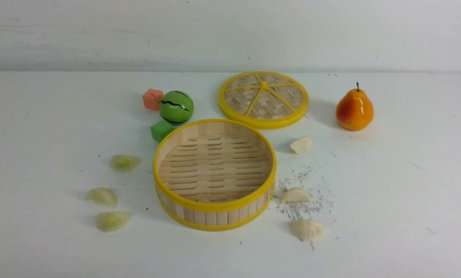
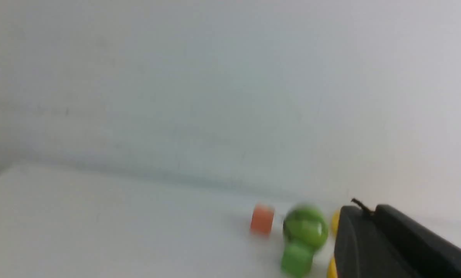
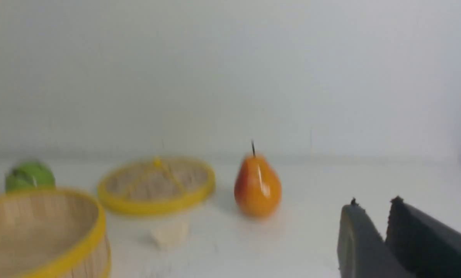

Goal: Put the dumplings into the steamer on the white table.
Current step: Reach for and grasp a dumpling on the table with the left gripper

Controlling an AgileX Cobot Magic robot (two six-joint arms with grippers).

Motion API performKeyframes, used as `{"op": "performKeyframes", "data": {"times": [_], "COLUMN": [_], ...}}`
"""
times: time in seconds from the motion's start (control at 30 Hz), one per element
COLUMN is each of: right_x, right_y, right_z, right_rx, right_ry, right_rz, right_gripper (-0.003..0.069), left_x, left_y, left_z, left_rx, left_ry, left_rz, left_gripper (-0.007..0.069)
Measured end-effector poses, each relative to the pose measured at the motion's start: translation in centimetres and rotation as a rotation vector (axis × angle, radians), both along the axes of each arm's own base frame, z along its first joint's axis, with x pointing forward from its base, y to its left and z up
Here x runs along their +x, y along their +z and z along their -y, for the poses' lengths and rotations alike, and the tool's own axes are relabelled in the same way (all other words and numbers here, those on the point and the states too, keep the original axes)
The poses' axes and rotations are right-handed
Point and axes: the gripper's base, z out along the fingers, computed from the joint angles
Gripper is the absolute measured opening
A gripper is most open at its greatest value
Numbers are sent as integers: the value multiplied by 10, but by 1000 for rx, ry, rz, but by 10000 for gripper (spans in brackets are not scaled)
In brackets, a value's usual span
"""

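Left gripper (image 2: 370, 211): jaws seemingly together in the blur, empty | right gripper (image 3: 375, 201): jaws slightly apart, empty | six dumplings (image 1: 125, 162) on white table (image 1: 388, 185), three either side of steamer (image 1: 215, 205).

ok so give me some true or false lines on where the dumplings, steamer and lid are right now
The steamer is empty. True.
The green dumplings lie on the steamer's right. False: they lie on its left, on the table.
The lid covers the steamer. False: it lies flat on the table behind it.
The three white dumplings lie on the table, right of the steamer. True.
The pear stands upright, right of the lid. True.
The green cube sits inside the steamer. False: it sits outside, by the far left rim.
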Motion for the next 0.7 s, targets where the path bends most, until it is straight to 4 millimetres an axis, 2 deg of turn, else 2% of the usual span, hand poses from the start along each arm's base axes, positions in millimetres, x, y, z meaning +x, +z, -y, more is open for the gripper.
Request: {"op": "performKeyframes", "data": {"times": [0.13,0.17,0.27,0.4,0.47,0.53,0.6,0.63,0.7], "right_x": [-11,-18,-32,-39,-38,-38,-43,-47,-49], "right_y": [25,35,48,53,60,74,97,112,132], "right_z": [-1,-1,-2,-2,-2,-1,-1,-1,0], "right_rx": [6,7,17,101,178,223,228,217,194], "right_ry": [13,19,37,101,151,172,169,157,125], "right_rz": [307,432,649,725,687,637,582,546,449], "right_gripper": [129,129,132,135,130,102,52,15,-15], "left_x": [-7,-11,-17,-19,-22,-32,-46,-50,-48], "left_y": [17,23,31,36,49,82,125,149,177], "left_z": [-1,-1,-2,-2,-1,1,1,1,-1], "left_rx": [-9,-15,-64,-210,-276,-277,-259,-256,-265], "left_ry": [6,8,-11,-93,-149,-183,-183,-169,-138], "left_rz": [207,279,391,431,438,457,466,423,308], "left_gripper": [47,48,49,49,36,-2,-14,-15,-15]}}
